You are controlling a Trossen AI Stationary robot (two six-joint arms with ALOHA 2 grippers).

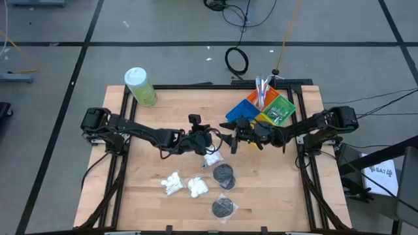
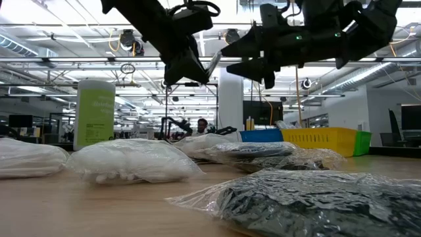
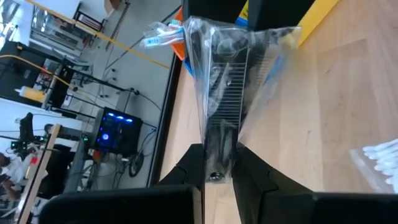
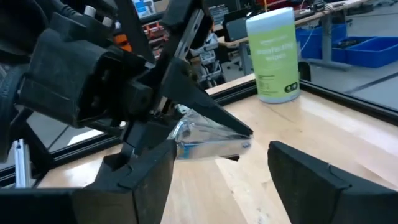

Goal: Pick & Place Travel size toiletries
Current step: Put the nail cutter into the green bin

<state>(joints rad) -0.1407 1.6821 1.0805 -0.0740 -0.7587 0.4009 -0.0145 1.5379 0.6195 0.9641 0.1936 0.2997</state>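
Note:
My left gripper (image 1: 209,138) is above the table's middle, shut on a small clear-wrapped packet (image 3: 227,81) with a dark, ribbed and silvery item inside. My right gripper (image 4: 217,168) faces it from the right, open. Its fingers stand on either side of the packet's free end (image 4: 208,144); I cannot tell whether they touch it. On the table lie clear bags of white cotton swabs (image 1: 172,183) (image 1: 198,187) (image 1: 212,158) and bagged black discs (image 1: 224,173) (image 1: 224,207). Blue-white toothbrushes (image 1: 261,86) stand in the coloured bins (image 1: 282,111). My left gripper pinches one end of the packet (image 3: 217,134) between its two fingers, coming slanted downward from the table's left. The packet sticks straight out past the fingertips toward my right gripper. It is lifted clear of the table.
A big green bottle with a white cap (image 1: 140,86) stands at the far left corner. The orange, blue, yellow and green bins sit at the far right. Bare wood (image 1: 274,189) lies on the near right. A dark frame edges the table.

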